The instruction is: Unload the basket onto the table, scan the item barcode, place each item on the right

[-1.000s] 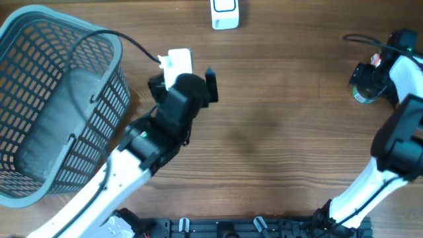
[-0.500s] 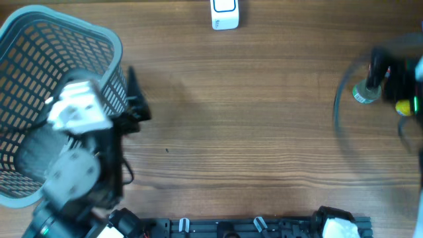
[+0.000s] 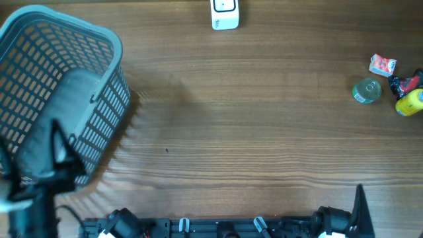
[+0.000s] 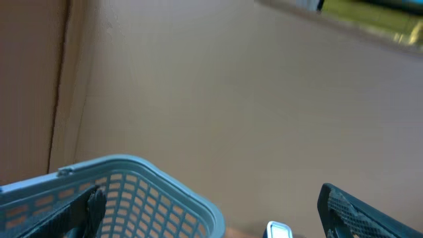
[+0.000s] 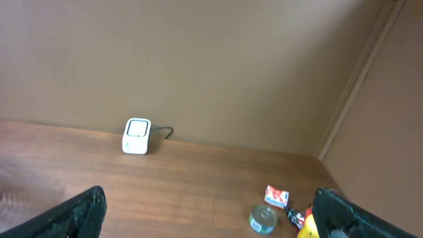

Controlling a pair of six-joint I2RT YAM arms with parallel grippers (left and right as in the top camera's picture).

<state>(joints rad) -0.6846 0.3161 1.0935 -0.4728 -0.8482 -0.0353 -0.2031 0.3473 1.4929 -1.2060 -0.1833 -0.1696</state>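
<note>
Pulled back, left fingers (image 4: 373, 213) and right fingers (image 5: 80, 215) spread wide, empty, one basket (image 3: 89, 31), one scanner (image 3: 225, 14)

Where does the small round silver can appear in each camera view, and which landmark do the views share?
Overhead: the small round silver can sits near the right edge, beside a red-and-white packet.
Left wrist: not in it.
Right wrist: bottom edge, right of centre.
Shared landmark: the white box-shaped scanner, top centre overhead, bottom edge in left wrist, left of centre in right wrist.
</note>
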